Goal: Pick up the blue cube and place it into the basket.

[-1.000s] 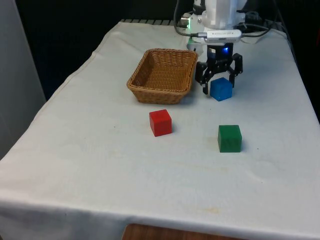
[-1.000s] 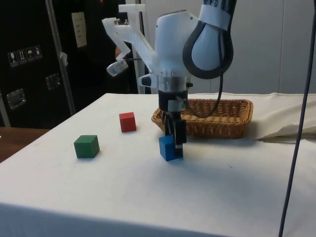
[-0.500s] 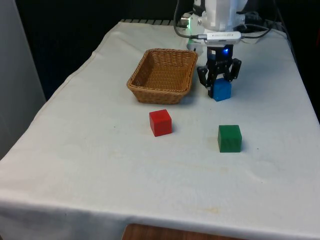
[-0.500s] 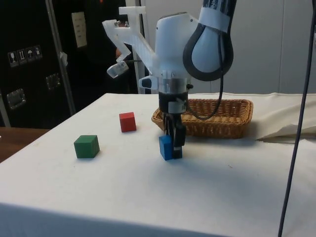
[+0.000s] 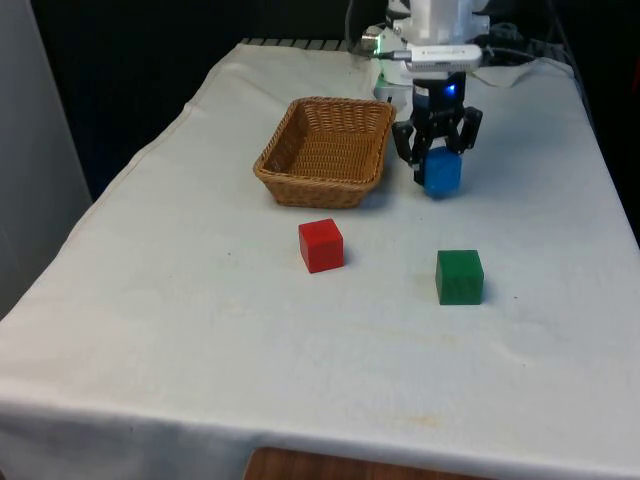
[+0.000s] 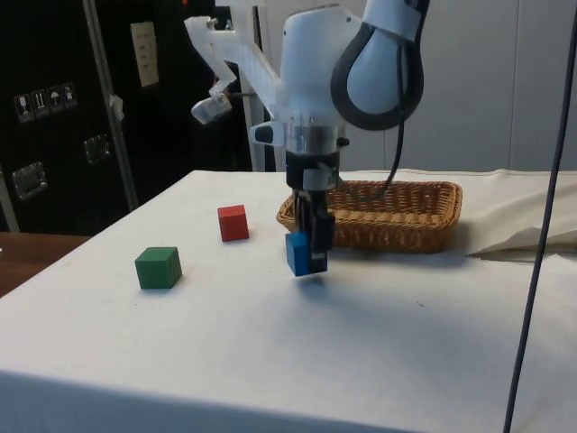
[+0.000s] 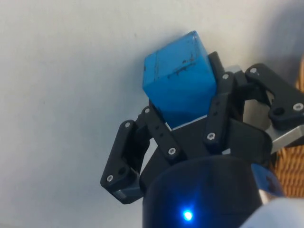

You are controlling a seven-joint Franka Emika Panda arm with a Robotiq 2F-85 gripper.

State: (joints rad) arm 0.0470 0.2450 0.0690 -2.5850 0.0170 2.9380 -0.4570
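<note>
My gripper (image 5: 439,168) is shut on the blue cube (image 5: 441,173), which hangs a little above the white cloth just to the front view's right of the wicker basket (image 5: 330,151). From the side, the blue cube (image 6: 297,253) sits between the black fingers of the gripper (image 6: 310,256), with its shadow on the cloth below and the basket (image 6: 397,216) behind. In the wrist view the blue cube (image 7: 180,84) is tilted and clamped between the two fingers, with the gripper (image 7: 183,116) pressed against its sides.
A red cube (image 5: 321,245) lies in front of the basket and a green cube (image 5: 459,277) lies nearer the front view's right. They show as red cube (image 6: 233,223) and green cube (image 6: 159,267) from the side. A dark cable (image 6: 539,225) hangs at the side view's right.
The fingers closed on the blue cube, which turned as it was squeezed, and the gripper has lifted it slightly off the cloth.
</note>
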